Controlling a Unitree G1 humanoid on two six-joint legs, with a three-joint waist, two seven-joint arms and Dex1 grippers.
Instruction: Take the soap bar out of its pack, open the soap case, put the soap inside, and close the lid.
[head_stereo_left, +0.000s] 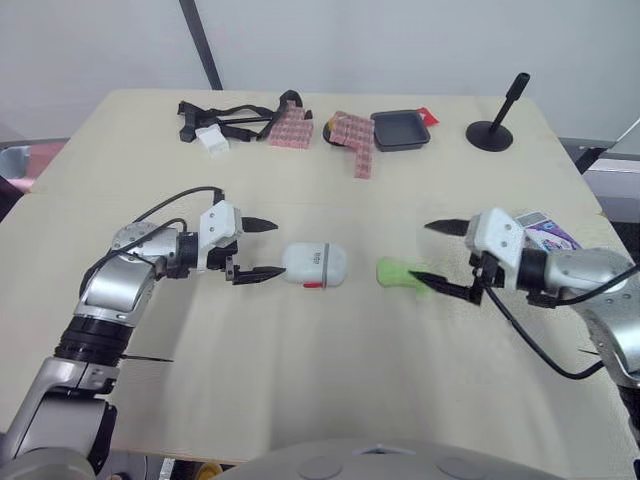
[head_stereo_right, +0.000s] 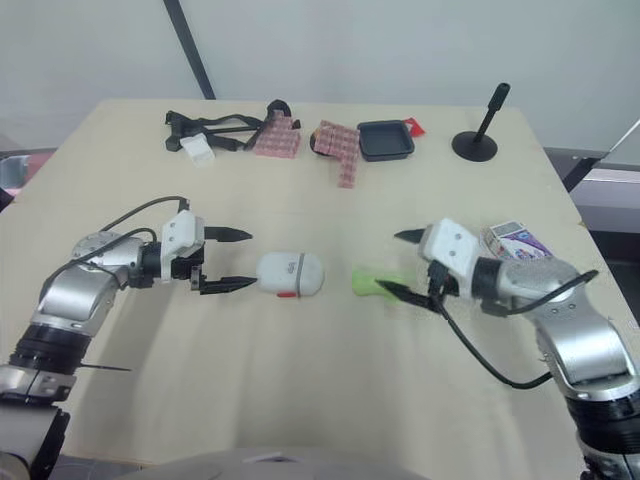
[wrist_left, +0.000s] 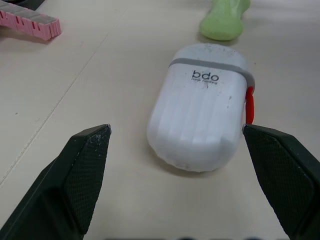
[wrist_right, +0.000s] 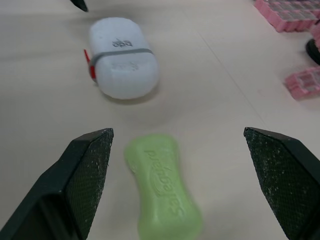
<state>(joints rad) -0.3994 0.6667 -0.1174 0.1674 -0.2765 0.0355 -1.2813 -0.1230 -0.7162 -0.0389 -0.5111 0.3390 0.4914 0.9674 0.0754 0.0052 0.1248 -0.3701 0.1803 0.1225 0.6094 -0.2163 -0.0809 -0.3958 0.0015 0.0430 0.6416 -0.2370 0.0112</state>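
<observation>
Left claw (head_stereo_left: 278, 248): spread wide, holding nothing, tips just short of the case.
Right claw (head_stereo_left: 420, 250): also spread, empty, aimed at the soap.
Soap (head_stereo_left: 400, 273): bare green bar, flat on the table (head_stereo_left: 330, 400), between the right claw's fingers but hugging the nearer one, maybe touching its tip.
Case (head_stereo_left: 315, 265): white, lid shut, straight ahead of the left claw, red latch (wrist_left: 249, 105) right by one fingertip.
Pack (head_stereo_left: 545, 232): behind the right claw, near its wrist, looks done with.
Risk, soap: probably a lopsided pinch, given how off-centre it sits; rounded slick bar, so likely to squirt out or spin away.
Risk, case: nothing pinning it down, so a nudge from either claw could slide it off instead of popping the latch.
Risk, collision: both claws pointed at each other with soap and case close together in between; easy to bump tips.
Count, task stuff: one soap, one case, one pack, two claws.
Count, far side beyond both claws: two pink block clusters (head_stereo_left: 352, 135), one black tray (head_stereo_left: 400, 130), one black stand (head_stereo_left: 492, 130), one strap bundle (head_stereo_left: 225, 122).
</observation>
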